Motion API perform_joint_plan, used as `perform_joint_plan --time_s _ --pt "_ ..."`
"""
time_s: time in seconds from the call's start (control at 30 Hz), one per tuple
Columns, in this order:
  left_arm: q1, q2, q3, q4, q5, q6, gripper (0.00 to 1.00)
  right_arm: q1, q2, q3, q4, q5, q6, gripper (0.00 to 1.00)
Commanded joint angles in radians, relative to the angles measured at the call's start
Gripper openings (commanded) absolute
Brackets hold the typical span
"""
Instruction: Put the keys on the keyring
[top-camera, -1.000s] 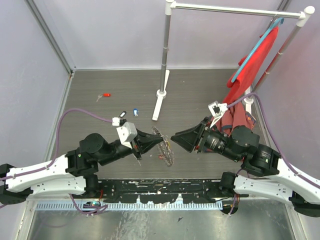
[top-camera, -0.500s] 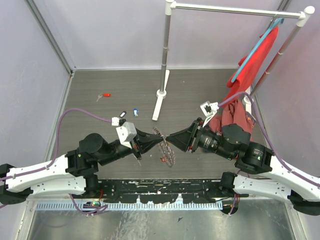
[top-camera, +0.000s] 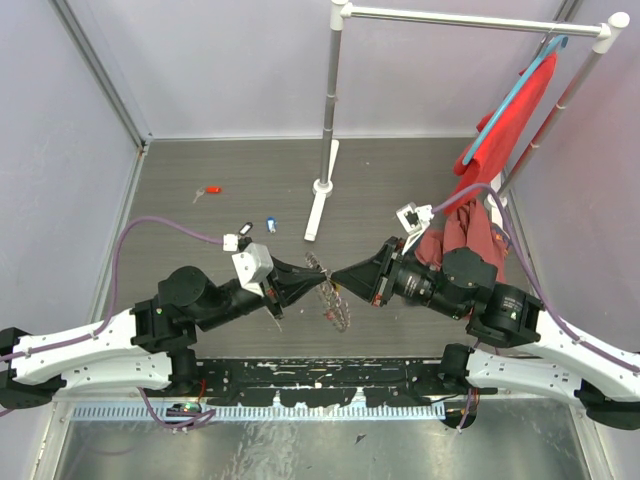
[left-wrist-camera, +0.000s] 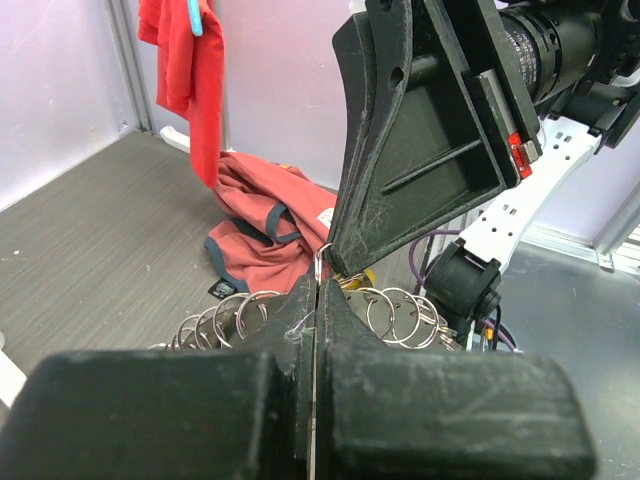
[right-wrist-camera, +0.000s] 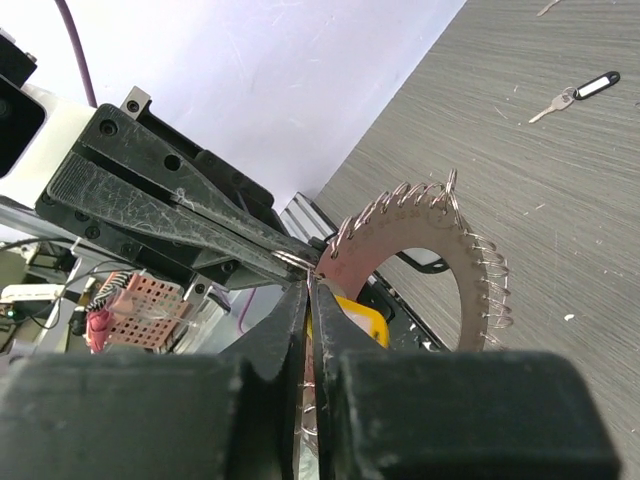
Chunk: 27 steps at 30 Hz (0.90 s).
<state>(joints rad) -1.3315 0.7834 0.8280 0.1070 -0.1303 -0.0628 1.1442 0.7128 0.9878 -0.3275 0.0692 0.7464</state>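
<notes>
- Right gripper (top-camera: 339, 279) has come in from the right. A second ago it stood off with fingers spread; now its tips sit against the keyring (top-camera: 335, 300).
- In the right wrist view the right fingers (right-wrist-camera: 275, 345) are pressed almost together, with the ring's rim (right-wrist-camera: 400, 225) running down into the slit between them.
- Left gripper (top-camera: 322, 284) hasn't budged: fingers tight together, pinching the ring's edge, thin metal showing in the seam (left-wrist-camera: 318, 290).
- The two grippers now meet nose to nose, with the ring held off the table (top-camera: 400, 180) between them and its fringe of small loops (left-wrist-camera: 400, 315) hanging down.
- A yellow piece (right-wrist-camera: 360, 320) sits just behind the right fingers; I can't tell what it is.
- Further out, the loose keys lie where they were: red key (top-camera: 210, 190) far left, black key (top-camera: 246, 228) and blue key (top-camera: 271, 225) close together near the left arm.
- Red cloth (top-camera: 470, 235) is still heaped behind the right arm.
</notes>
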Motion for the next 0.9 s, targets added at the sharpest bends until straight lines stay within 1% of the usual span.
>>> perform_joint_plan --time_s 0.0,0.17,0.43,0.87 --pt "0.0 -0.02 -0.002 0.071 -0.007 0.001 0.0 0.003 -0.02 0.009 0.057 0.019 0.0 0.08" --pt "0.0 -0.021 -0.002 0.068 -0.007 0.003 0.0 0.003 -0.017 0.029 0.017 0.038 -0.021 0.04" --pt "0.001 -0.023 -0.002 0.066 -0.007 0.004 0.0 0.003 0.008 0.063 -0.05 0.051 -0.048 0.04" --pt "0.0 -0.019 -0.001 0.071 0.009 0.006 0.0 0.003 0.043 0.076 -0.069 0.029 -0.055 0.04"
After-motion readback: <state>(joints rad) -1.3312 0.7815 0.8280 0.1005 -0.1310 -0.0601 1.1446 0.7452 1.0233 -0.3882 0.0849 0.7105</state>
